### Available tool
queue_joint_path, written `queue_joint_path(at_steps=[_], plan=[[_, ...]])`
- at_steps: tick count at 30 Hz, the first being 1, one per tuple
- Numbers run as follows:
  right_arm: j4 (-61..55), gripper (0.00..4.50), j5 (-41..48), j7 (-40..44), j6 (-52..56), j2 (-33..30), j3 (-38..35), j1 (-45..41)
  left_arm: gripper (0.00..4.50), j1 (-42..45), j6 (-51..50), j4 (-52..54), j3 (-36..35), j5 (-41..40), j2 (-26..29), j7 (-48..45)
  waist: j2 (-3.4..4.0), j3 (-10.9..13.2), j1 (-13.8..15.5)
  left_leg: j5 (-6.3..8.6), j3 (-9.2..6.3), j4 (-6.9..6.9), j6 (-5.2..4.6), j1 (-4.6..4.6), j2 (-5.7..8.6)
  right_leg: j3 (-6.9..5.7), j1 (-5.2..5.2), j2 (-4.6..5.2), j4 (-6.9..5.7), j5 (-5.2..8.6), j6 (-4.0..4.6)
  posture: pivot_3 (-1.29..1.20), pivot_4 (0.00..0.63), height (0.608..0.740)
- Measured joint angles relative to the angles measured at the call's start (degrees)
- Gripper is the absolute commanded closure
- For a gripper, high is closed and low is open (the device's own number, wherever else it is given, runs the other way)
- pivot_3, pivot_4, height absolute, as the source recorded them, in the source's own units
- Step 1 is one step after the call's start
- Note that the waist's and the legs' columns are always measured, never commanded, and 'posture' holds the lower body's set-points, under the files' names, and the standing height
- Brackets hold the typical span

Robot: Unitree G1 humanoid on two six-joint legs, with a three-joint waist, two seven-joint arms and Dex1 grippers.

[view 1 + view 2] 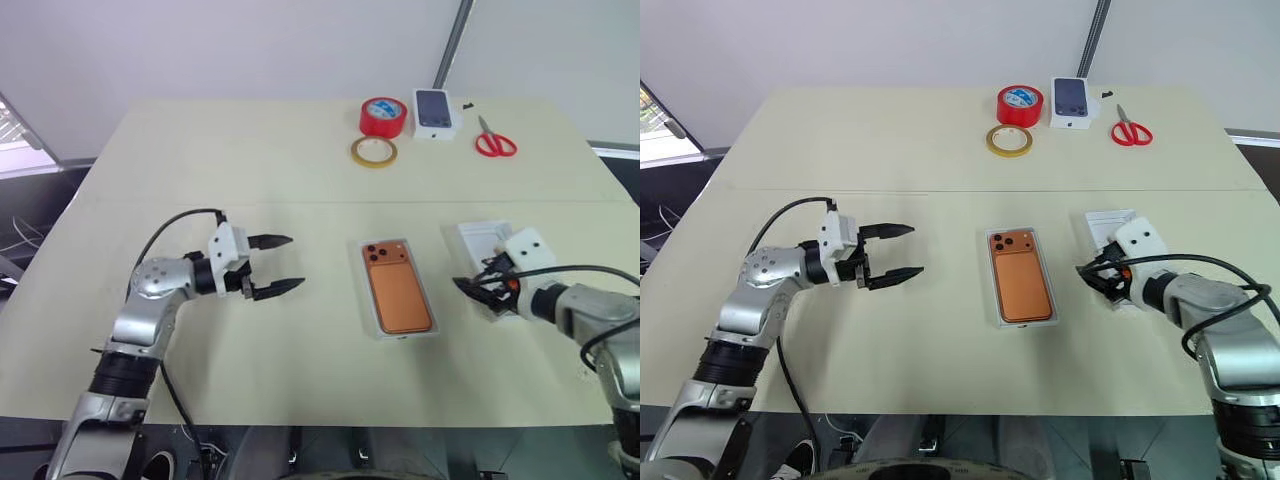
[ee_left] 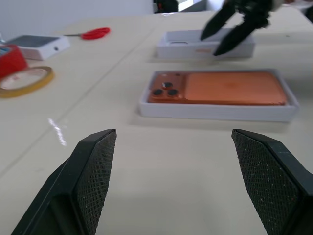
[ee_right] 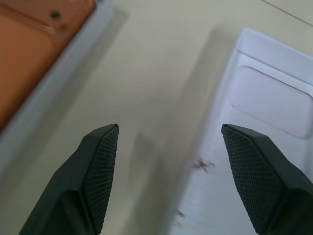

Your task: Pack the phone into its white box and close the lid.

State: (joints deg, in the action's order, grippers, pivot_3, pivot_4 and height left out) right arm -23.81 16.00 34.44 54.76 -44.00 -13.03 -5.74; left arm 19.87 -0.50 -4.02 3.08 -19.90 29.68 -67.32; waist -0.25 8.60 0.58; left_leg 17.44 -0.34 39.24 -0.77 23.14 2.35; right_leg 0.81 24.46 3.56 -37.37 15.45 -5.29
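Note:
The orange phone [image 1: 395, 290] lies back up, camera bump toward the far side, inside the shallow white box [image 2: 215, 111] at the table's middle. To its right sits the lid [image 1: 480, 235], open side up, with a white insert [image 3: 274, 103] with a rounded recess lying in it. My right gripper [image 1: 478, 285] hovers open over the lid's near left edge, holding nothing. My left gripper [image 1: 275, 265] is open and empty, level, pointing at the box from its left with a gap of bare table between them.
At the far edge are a red tape roll [image 1: 383, 116], a tan tape ring [image 1: 373, 152], a small white box printed with a dark phone [image 1: 435, 112] and red scissors [image 1: 494, 142]. The table's [image 1: 200, 160] left half is bare.

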Motion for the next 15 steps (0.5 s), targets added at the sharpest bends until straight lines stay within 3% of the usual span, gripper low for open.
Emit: queue_joint_path(at_steps=[9, 15], plan=[[-2.2, 0.99, 1.3, -3.6, 15.6, -2.1, 2.5, -3.7, 0.55, -3.4, 2.2, 1.8, 0.2, 0.0, 0.3, -0.2, 0.0, 0.0, -0.1, 0.03, 0.0, -0.01, -0.05, 0.03, -0.01, 0.0, 0.01, 0.0, 0.04, 0.0, 0.0, 0.0, 0.15, 0.74], [-2.7, 0.99, 7.3, -3.1, 32.8, -0.1, 0.6, -12.7, 0.55, -3.9, 2.5, 2.5, 0.6, 0.2, -0.2, 0.2, 0.0, 0.0, -0.3, 0.03, -0.01, -0.02, -0.06, 0.03, -0.01, -0.01, 0.02, 0.0, 0.04, 0.0, 0.0, 0.0, 0.15, 0.74]])
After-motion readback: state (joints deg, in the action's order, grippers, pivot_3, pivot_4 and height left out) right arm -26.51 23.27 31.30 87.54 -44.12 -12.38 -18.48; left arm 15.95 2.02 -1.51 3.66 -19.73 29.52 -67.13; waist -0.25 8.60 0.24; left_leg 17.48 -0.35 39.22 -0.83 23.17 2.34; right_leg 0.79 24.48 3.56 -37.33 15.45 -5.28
